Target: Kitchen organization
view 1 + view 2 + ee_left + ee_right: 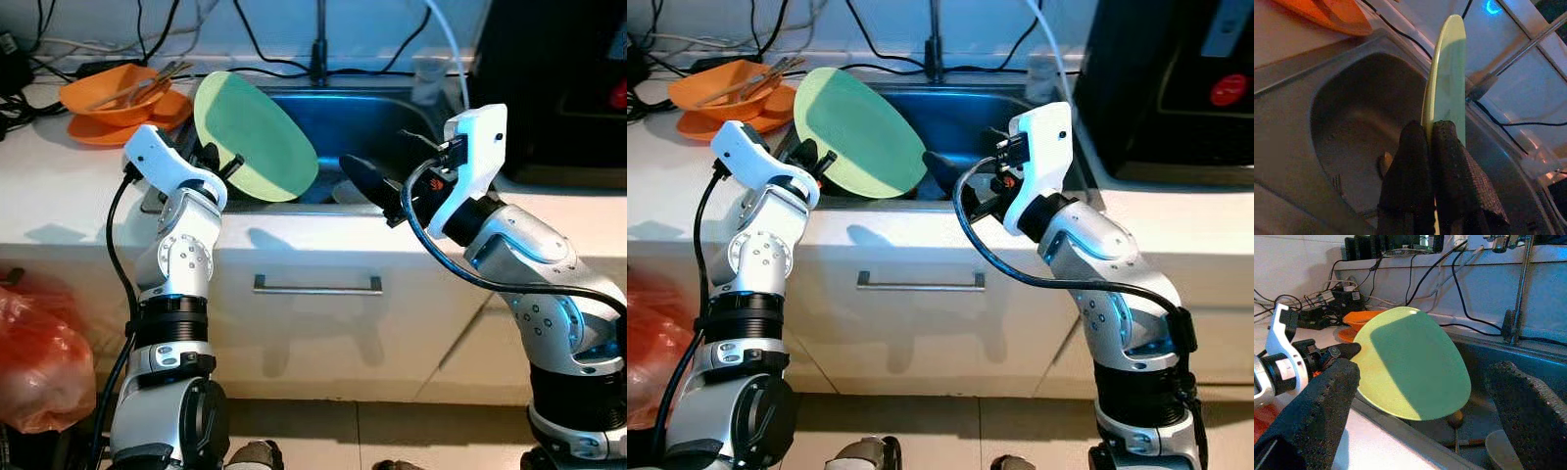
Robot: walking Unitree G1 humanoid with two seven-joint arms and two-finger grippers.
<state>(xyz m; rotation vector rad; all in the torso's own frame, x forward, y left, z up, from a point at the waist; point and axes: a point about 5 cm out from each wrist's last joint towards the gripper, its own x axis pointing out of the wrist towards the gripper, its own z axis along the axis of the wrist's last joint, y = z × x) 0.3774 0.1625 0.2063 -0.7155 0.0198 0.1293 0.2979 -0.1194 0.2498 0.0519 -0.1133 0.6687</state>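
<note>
Green plate (255, 137): held on edge over the left part of the sink (392, 122), tilted, its rim raised above the sink's front edge.
Left gripper (1431, 147): both black fingers pressed onto the plate's lower rim, one on each face, pinching it at the sink's left front corner.
Right gripper (367, 179): over the sink's front edge, to the right of the plate and apart from it; its fingers (1327, 401) stand spread with nothing between them.
Sink: steel basin set in a white counter (59, 186), a faucet (318, 44) rising behind it; a fork and small items lie on its bottom, too dim to name.
Orange bowls (118, 98): stacked on the counter left of the sink, chopsticks resting in the top one.
Cables (1415, 269): black cords run along the pale wall behind the sink.
Drawer handle (317, 285): metal bar on the white cabinet front below the sink.
Red bag (39, 352): at the cabinet's front, on the left.
Dark appliance (1176, 88): on the counter right of the sink.
</note>
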